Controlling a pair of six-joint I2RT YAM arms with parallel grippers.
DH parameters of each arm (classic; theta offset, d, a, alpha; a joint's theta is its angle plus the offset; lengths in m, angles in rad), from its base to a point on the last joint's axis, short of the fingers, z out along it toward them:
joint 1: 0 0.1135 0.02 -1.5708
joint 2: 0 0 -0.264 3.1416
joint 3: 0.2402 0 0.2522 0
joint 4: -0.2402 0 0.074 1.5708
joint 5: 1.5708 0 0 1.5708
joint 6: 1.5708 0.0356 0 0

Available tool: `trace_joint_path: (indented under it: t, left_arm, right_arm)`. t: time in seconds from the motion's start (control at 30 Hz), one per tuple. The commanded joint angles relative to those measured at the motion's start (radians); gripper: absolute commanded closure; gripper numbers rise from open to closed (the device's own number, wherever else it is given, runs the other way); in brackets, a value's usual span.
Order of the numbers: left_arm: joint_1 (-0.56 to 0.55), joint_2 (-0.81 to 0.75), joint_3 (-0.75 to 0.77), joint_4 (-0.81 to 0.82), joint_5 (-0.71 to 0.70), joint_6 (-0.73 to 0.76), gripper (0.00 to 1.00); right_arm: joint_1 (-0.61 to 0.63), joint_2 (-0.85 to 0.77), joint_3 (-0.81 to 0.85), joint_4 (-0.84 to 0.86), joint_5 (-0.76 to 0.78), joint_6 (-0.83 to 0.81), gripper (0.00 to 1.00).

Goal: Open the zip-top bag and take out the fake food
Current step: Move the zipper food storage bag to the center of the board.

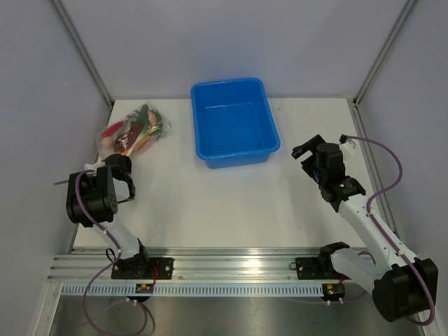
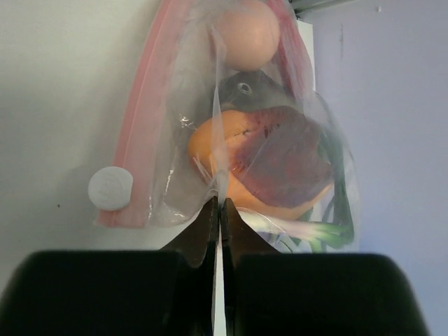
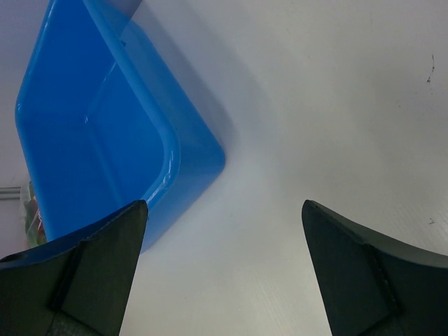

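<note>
- Left tool [image 2: 219, 207] is pressed together, clamped on a thin fold of the clear zip-top bag [image 2: 199, 105]; in the top view the left tool [image 1: 124, 159] sits at the bag's near end.
- Zip-top bag [image 1: 112, 138] lies flat on the table [image 1: 231, 203] near the far-left corner, well apart from the blue tub [image 1: 234, 122].
- Pink zip strip [image 2: 136, 140] runs along the bag's left side in the left wrist view, with a small white round piece [image 2: 110, 188] beside it.
- Fake food [image 1: 143, 122] is all inside the bag: pale pink egg [image 2: 245, 31] at the near-left end, grey fish [image 2: 248, 91] next to it, orange slice [image 2: 227, 140] under a dark red piece [image 2: 287, 157], and green onion [image 2: 318, 232] closest to the tool.
- Right tool [image 1: 308, 150] has its fingers wide apart, holding nothing, above the table toward the right edge.
- In the right wrist view the right tool [image 3: 224, 204] frames bare table, with the blue tub [image 3: 203, 157] just to its left, not touching.
- Blue tub sits at the middle of the far edge, with nothing visible inside.
</note>
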Motion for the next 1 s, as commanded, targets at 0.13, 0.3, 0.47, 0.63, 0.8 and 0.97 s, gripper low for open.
trace_joint_path:
  t: [0.13, 0.3, 0.47, 0.63, 0.8, 0.97]
  left_arm:
    - [-0.036, -0.187, -0.039, -0.028, -0.042, 0.057, 1.0]
    - [-0.12, -0.32, -0.059, -0.108, -0.155, 0.101, 1.0]
    - [-0.238, -0.406, -0.065, -0.262, -0.281, 0.088, 1.0]
    - [-0.407, -0.522, 0.021, -0.609, -0.611, 0.067, 1.0]
    - [-0.468, -0.616, 0.015, -0.766, -0.625, -0.009, 1.0]
    - [-0.544, -0.687, -0.007, -0.804, -0.644, -0.011, 1.0]
  right_arm:
    - [0.003, 0.004, 0.002, 0.035, -0.005, 0.0, 0.0]
    - [0.003, 0.025, 0.007, 0.038, -0.007, 0.0, 0.0]
    - [0.003, 0.035, 0.004, 0.043, -0.007, -0.002, 0.0]
    - [0.003, 0.036, 0.004, 0.049, -0.023, -0.002, 0.01]
    - [0.003, 0.05, 0.01, 0.05, -0.053, 0.001, 0.01]
    - [0.003, 0.059, 0.01, 0.058, -0.065, 0.0, 0.01]
